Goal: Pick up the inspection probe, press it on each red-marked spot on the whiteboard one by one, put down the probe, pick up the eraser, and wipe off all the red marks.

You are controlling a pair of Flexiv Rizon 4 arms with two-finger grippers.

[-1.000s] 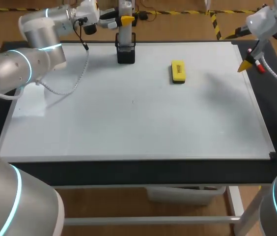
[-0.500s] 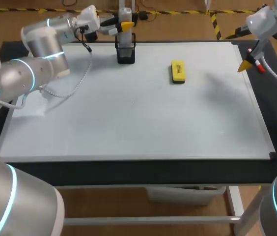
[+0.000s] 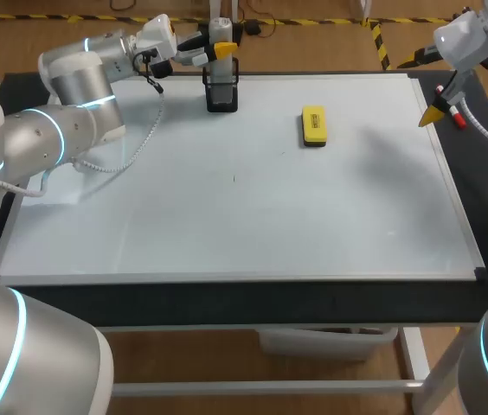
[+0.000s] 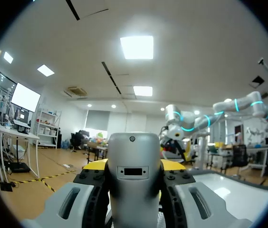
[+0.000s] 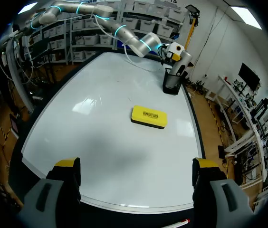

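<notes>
The probe (image 3: 221, 35), a silver cylinder, stands upright in the black holder (image 3: 221, 91) at the whiteboard's far edge. My left gripper (image 3: 218, 50) is shut on it from the left. The left wrist view shows the probe (image 4: 134, 180) filling the space between the yellow fingertips (image 4: 95, 165) of my left gripper (image 4: 134, 165). The yellow eraser (image 3: 313, 125) lies flat on the whiteboard (image 3: 244, 216), right of the holder. My right gripper (image 3: 434, 112) hangs open over the board's right edge. In its own view the right gripper (image 5: 136, 166) is empty, with the eraser (image 5: 149, 117) and holder (image 5: 172, 81) ahead. I see no red marks.
A coiled white cable (image 3: 140, 138) droops from my left arm over the board's left part. A tiny dark speck (image 3: 234, 179) sits mid-board. The board's metal frame (image 3: 452, 181) runs along the right edge.
My left gripper has come down with the probe, sinking it deeper into the black holder. The left forearm shifted slightly. The right arm has not moved.
</notes>
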